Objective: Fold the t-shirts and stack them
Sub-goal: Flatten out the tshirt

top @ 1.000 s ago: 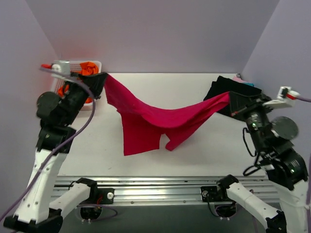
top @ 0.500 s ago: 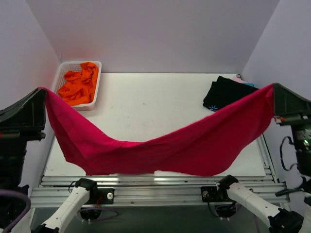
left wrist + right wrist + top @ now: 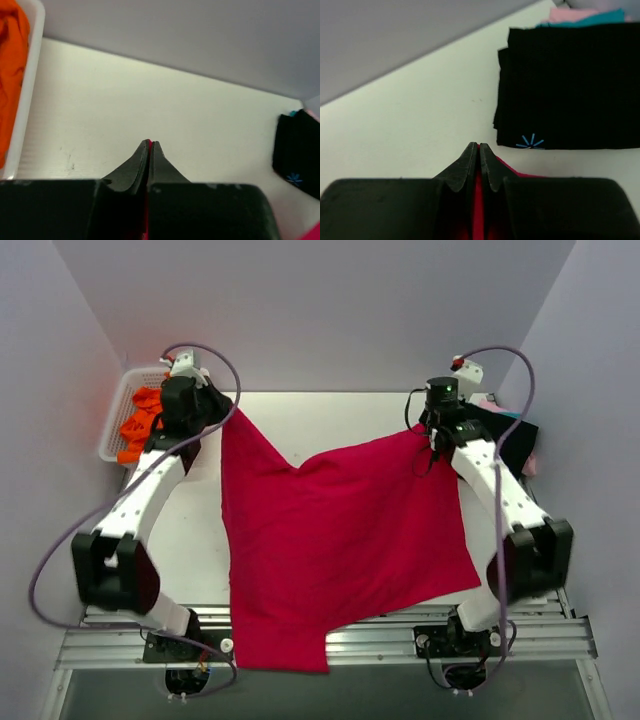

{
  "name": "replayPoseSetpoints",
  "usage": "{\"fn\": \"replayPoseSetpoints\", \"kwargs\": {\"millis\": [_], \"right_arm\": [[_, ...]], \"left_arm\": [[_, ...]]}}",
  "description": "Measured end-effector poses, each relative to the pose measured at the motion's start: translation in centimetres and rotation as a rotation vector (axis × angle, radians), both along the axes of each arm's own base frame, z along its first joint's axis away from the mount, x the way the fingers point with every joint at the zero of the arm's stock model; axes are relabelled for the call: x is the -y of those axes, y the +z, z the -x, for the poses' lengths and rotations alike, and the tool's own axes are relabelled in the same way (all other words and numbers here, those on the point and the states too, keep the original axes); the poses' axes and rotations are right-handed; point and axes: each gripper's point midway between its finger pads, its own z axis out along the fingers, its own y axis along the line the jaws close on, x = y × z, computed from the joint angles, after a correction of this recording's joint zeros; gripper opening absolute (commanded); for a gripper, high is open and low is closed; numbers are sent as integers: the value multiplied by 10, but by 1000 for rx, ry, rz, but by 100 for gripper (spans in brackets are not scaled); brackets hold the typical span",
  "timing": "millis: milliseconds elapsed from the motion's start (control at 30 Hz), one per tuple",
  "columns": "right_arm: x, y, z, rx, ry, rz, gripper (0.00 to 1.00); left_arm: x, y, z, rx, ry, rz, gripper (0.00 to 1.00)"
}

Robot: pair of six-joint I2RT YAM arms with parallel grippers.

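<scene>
The crimson-red t-shirt [image 3: 340, 540] is held spread in the air over the table [image 3: 320, 415], its lower edge hanging past the front rail. My left gripper [image 3: 222, 412] is shut on its far left corner; a red sliver shows between the fingertips in the left wrist view [image 3: 149, 146]. My right gripper [image 3: 428, 432] is shut on its far right corner, with red cloth between the fingers in the right wrist view [image 3: 479, 149]. A folded black t-shirt [image 3: 570, 85] with a tiny blue mark [image 3: 532, 142] lies at the back right on pink [image 3: 570, 14] and teal [image 3: 600, 19] ones.
A white basket [image 3: 125, 400] of orange cloth [image 3: 10, 75] stands at the back left, behind my left arm. The folded stack also shows at the right in the top view [image 3: 510, 432]. Walls close the table on three sides.
Both grippers have swung from near the camera to the back of the table, carrying the red t-shirt. It hung sagging between them and is now spread out in the air.
</scene>
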Motion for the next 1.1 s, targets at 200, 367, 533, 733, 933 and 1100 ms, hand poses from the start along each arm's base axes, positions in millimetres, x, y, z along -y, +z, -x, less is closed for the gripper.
{"fn": "replayPoseSetpoints", "kwargs": {"millis": [200,367,533,733,933,1100], "right_arm": [[35,-164,-95,-248,-112,-16,71],[42,-238,-188,-283,-152,-46,90],[48,-237,-184,-304,-184,-27,92],[21,-123,-152,-139,-193,42,96],[-52,5,-92,105,-80,12,96],[-77,16,-56,136,-6,-21,95]], "left_arm": [[-7,-153,-147,-229,8,-1,57],[-8,-230,-241,-283,12,50,99],[-7,-237,-235,-314,18,67,94],[-4,-127,-192,-161,22,49,94],[2,11,-115,129,49,20,96],[18,-9,-74,145,17,32,88]]}}
